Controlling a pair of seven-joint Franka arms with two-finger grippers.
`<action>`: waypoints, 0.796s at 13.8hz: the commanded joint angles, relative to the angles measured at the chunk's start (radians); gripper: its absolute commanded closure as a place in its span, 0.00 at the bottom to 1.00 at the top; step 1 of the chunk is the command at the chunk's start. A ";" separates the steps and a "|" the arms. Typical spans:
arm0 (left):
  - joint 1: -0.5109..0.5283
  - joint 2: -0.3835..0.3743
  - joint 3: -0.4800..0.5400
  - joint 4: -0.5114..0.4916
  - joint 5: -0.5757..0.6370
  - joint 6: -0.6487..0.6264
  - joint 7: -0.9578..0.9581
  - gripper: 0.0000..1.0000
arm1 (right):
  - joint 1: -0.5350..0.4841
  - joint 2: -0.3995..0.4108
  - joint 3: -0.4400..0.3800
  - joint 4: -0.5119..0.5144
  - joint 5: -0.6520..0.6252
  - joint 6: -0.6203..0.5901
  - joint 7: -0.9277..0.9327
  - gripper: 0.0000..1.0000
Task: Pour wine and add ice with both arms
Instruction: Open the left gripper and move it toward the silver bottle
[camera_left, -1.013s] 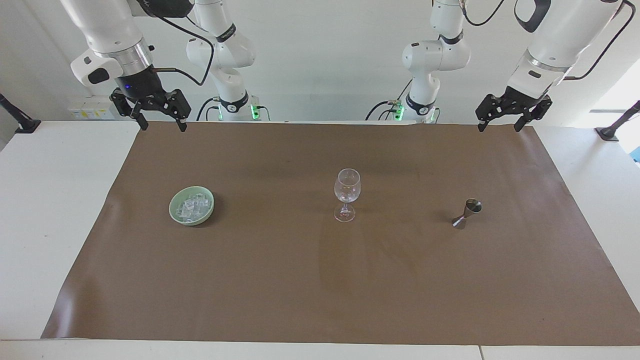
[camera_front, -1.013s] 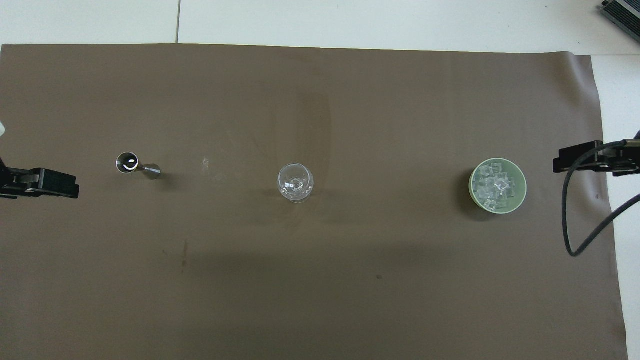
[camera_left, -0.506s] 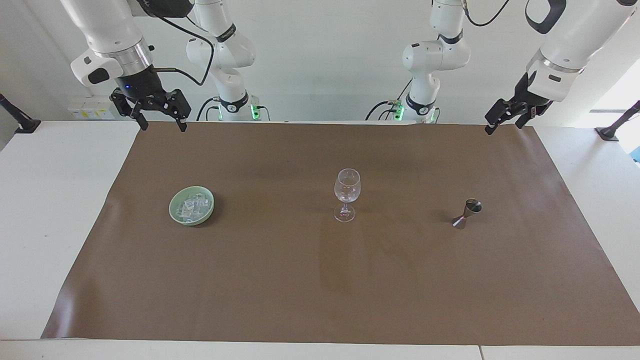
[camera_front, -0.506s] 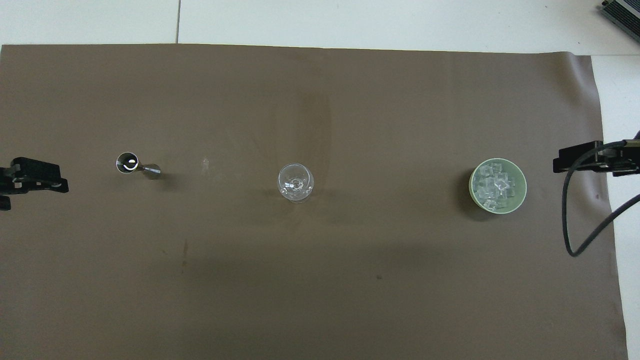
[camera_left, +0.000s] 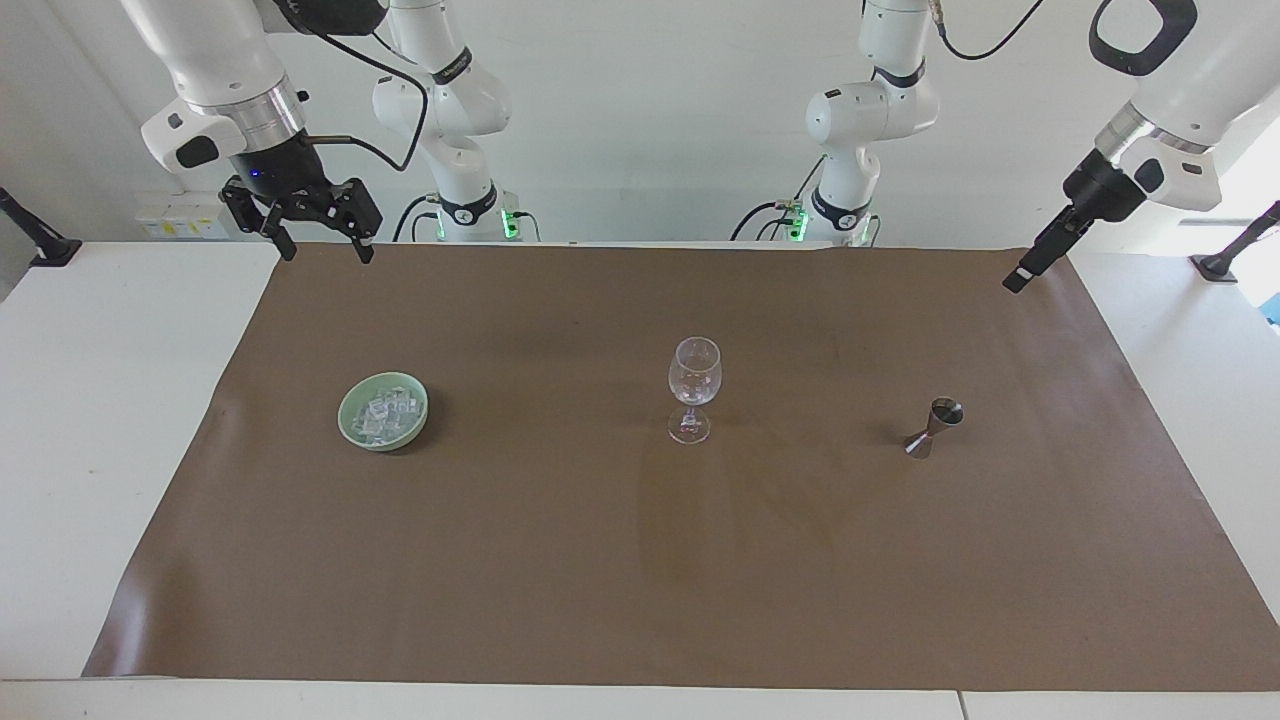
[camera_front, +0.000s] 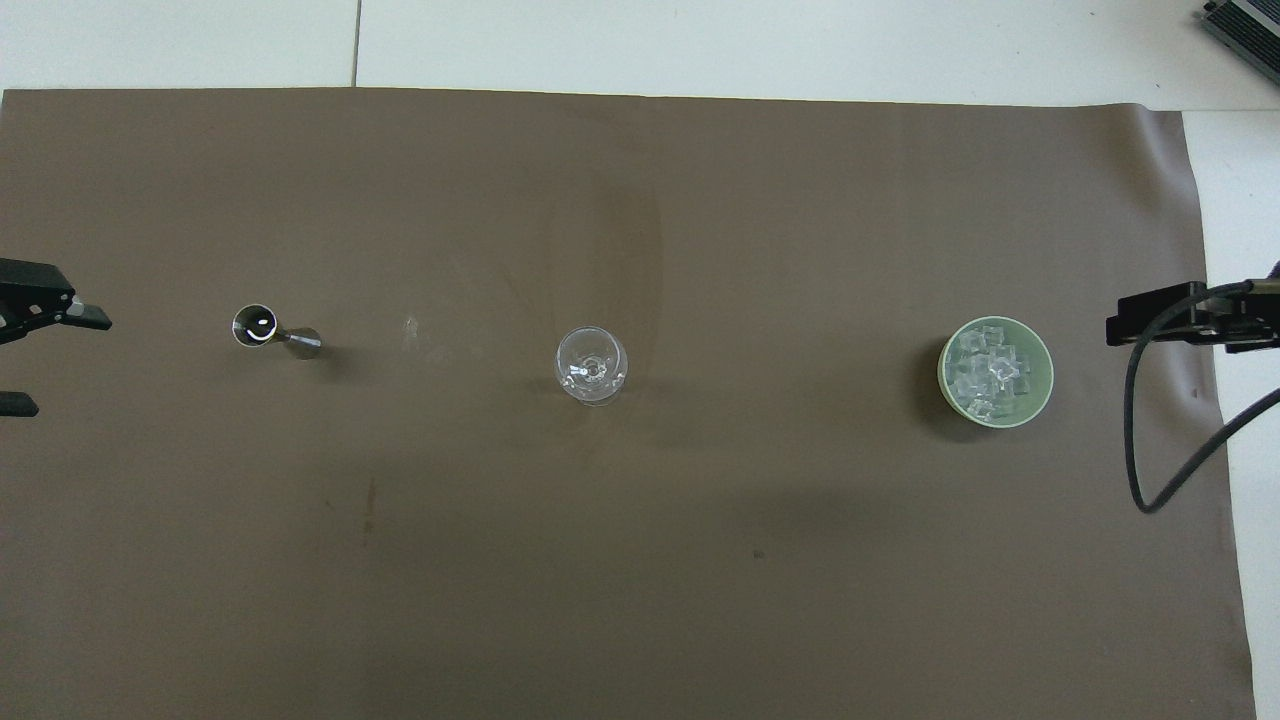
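L arm has swung since a sec ago: wrist rolled, left pincer (camera_left: 1030, 262) now edge-on, up over the brown mat's edge at its own end of the counter (camera_left: 110, 420). R arm hasn't budged; waits. Right pincer (camera_left: 318, 238) over the mat edge by its base, fingers apart, empty. L fingers also apart in overhead view, nothing held.

Ice (camera_left: 385, 413) sits in pale green bowl (camera_left: 352, 424), toward R arm's end. Stemmed glass (camera_left: 693, 388) upright mid-mat, looks empty. Metal jigger (camera_left: 935, 427) upright toward L arm's end, well apart from glass.

Step in hand, prob: L reach for jigger. Do it well: come in level, clamp at the narrow waist, keep upright till over glass, tip slow. Jigger is small and top-heavy, so a nudge could topple it.
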 joint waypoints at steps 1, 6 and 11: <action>0.038 0.014 -0.008 -0.018 -0.070 0.035 -0.112 0.00 | -0.001 -0.021 -0.004 -0.022 0.019 0.000 -0.025 0.00; 0.081 0.066 -0.008 -0.018 -0.134 0.049 -0.188 0.00 | -0.001 -0.021 -0.004 -0.022 0.019 0.000 -0.025 0.00; 0.098 0.129 -0.008 -0.018 -0.188 0.081 -0.226 0.00 | -0.001 -0.021 -0.004 -0.022 0.019 0.000 -0.025 0.00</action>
